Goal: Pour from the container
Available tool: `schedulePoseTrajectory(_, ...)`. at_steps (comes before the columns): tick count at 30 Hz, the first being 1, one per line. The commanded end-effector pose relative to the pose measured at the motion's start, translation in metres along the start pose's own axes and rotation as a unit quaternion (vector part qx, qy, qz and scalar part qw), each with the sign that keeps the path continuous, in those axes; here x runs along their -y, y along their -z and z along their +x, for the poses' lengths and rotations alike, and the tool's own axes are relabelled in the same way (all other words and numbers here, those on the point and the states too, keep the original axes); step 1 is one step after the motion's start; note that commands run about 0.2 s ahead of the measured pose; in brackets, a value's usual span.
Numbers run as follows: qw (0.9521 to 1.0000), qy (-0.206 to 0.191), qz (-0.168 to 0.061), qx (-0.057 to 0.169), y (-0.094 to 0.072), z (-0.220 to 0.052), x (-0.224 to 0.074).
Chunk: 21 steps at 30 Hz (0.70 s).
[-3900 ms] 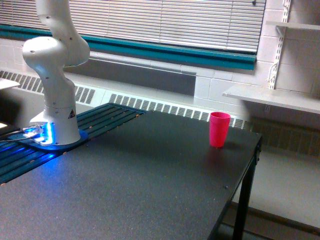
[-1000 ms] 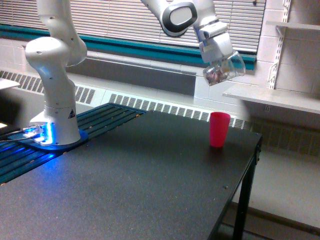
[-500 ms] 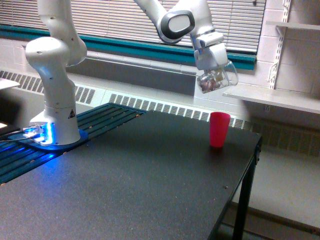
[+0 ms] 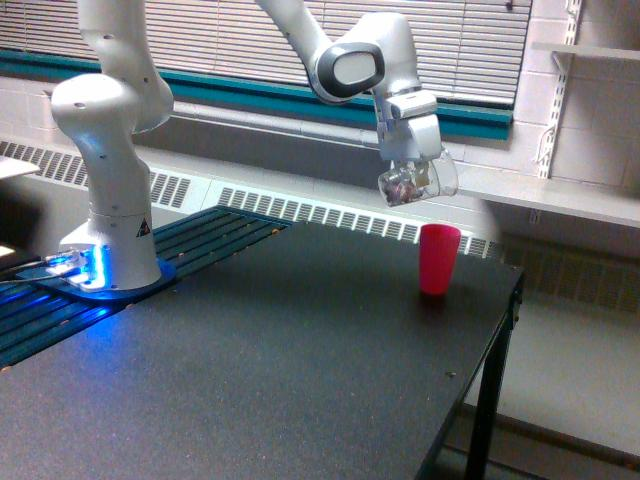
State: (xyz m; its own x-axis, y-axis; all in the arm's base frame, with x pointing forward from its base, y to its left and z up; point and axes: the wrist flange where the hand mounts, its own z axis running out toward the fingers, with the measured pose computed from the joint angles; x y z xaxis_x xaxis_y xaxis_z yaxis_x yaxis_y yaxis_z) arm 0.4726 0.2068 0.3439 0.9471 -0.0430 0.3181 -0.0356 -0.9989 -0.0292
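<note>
One clear cup (image 4: 420,181), brownish bits inside, is clamped in my gripper (image 4: 408,160) and tilted in the air above the pink cup (image 4: 438,258), which stands near the tabletop's far right edge. Held so, the bits stay in the clear cup. Since half a second ago, I have come lower and leftward.

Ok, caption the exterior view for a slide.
The pincer holds a clear cup of brownish bits, tilted, above a pink cup on the black table.
</note>
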Motion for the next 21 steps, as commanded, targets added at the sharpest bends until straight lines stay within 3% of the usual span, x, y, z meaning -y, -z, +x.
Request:
schedulePoseTrajectory(1, 0.9998, 0.014, -0.001, 0.01, -0.005, -0.011, 0.018)
schedulePoseTrajectory(13, 0.9988, 0.03, -0.02, 0.034, -0.024, -0.025, 0.027)
schedulePoseTrajectory(21, 0.9978, 0.039, -0.038, 0.038, -0.029, -0.022, 0.031)
